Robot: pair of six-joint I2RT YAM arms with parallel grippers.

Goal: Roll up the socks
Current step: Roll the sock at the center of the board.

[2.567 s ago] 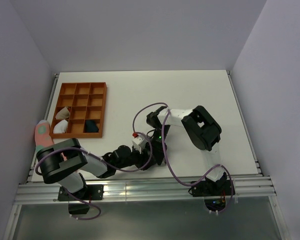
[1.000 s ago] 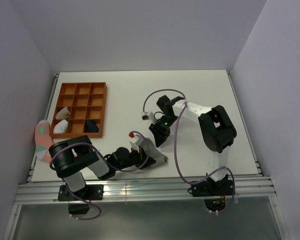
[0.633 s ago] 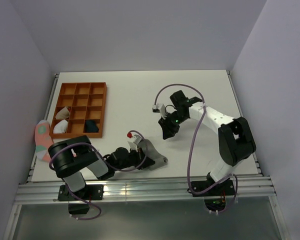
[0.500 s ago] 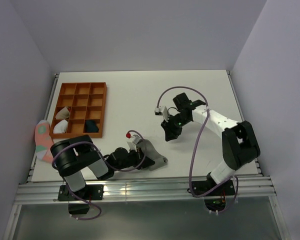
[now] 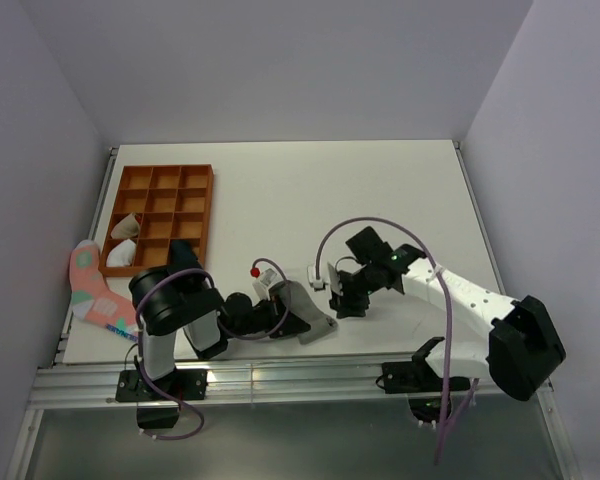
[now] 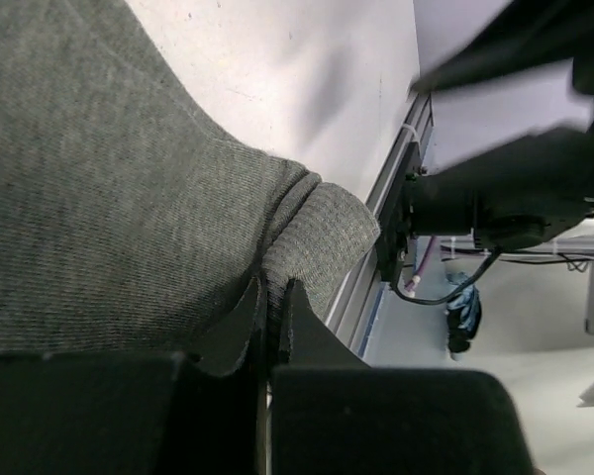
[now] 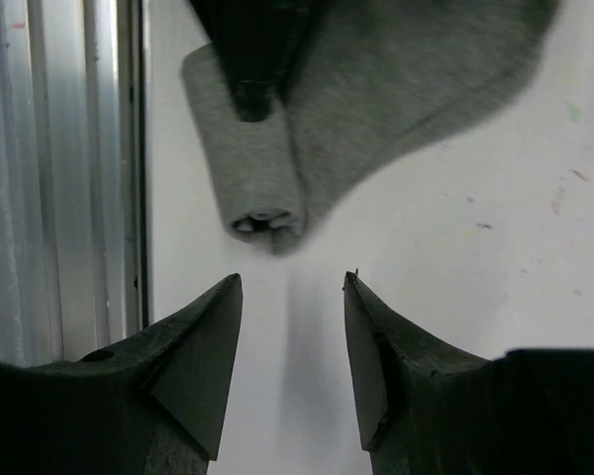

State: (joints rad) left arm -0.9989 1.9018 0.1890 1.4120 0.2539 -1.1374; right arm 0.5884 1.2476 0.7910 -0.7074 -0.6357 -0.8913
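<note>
Gripping a fold of the grey sock (image 6: 129, 198), the left claw (image 6: 270, 302) is clenched, its two dark fingers (image 6: 243, 317) pressed together with the knit pinched between them. In the left wrist view the sock spreads ahead of this claw and off to its left, and a ribbed part of it bulges just beyond the fingertips. The right claw (image 7: 292, 287) is released: its fingers (image 7: 203, 336) stand apart over the bare white table (image 5: 280, 190) with nothing between them. Just ahead of the right claw's tips, slightly left of the gap and not touching them, lies the rolled end of the sock, a tight tube with its open end facing the claw. The unrolled part fans out farther ahead and to the right. A metal rail (image 7: 69, 148) runs along the left side of this claw. From above, the sock lies between the two claws near the table's front edge, the left claw on its left side and the right claw just beside its right side. Well away to the left, beyond the left claw, a wooden tray (image 5: 165, 175) holds pale bundles (image 5: 125, 240) in its near-left compartments. A pink sock (image 5: 92, 290) hangs at the table's left edge, and a small bluish mark near its lower end is too small to read.
</note>
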